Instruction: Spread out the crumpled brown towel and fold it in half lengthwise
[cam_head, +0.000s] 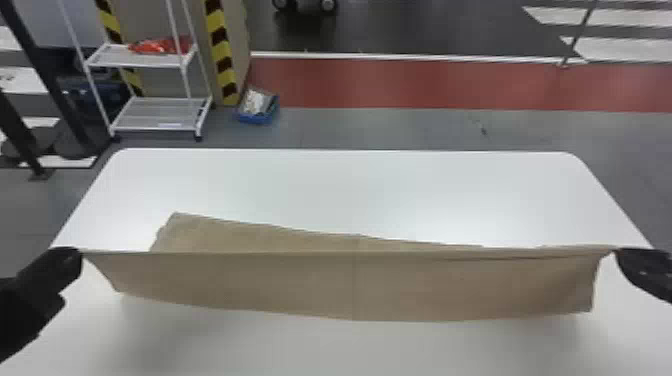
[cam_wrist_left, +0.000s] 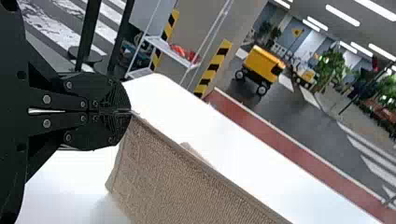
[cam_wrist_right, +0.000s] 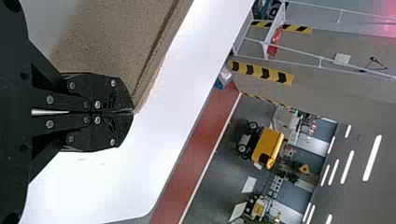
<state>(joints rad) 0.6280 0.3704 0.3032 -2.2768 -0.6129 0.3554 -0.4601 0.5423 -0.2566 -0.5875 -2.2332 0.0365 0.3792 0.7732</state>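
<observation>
The brown towel (cam_head: 310, 280) is stretched between both grippers above the white table, its upper edge taut and near straight, its front part hanging. Behind that edge another part of it reaches back on the left. My left gripper (cam_head: 75, 255) holds the left upper corner; in the left wrist view the left gripper (cam_wrist_left: 128, 112) is shut on the corner of the towel (cam_wrist_left: 173, 182). At the right upper corner is my right gripper (cam_head: 622, 255); in the right wrist view the right gripper (cam_wrist_right: 132, 112) is shut on the towel (cam_wrist_right: 116, 42).
The white table (cam_head: 340, 190) has rounded far corners. Beyond it stand a white shelf rack (cam_head: 160, 112) with a red item on top and a blue box (cam_head: 257, 107) on the floor.
</observation>
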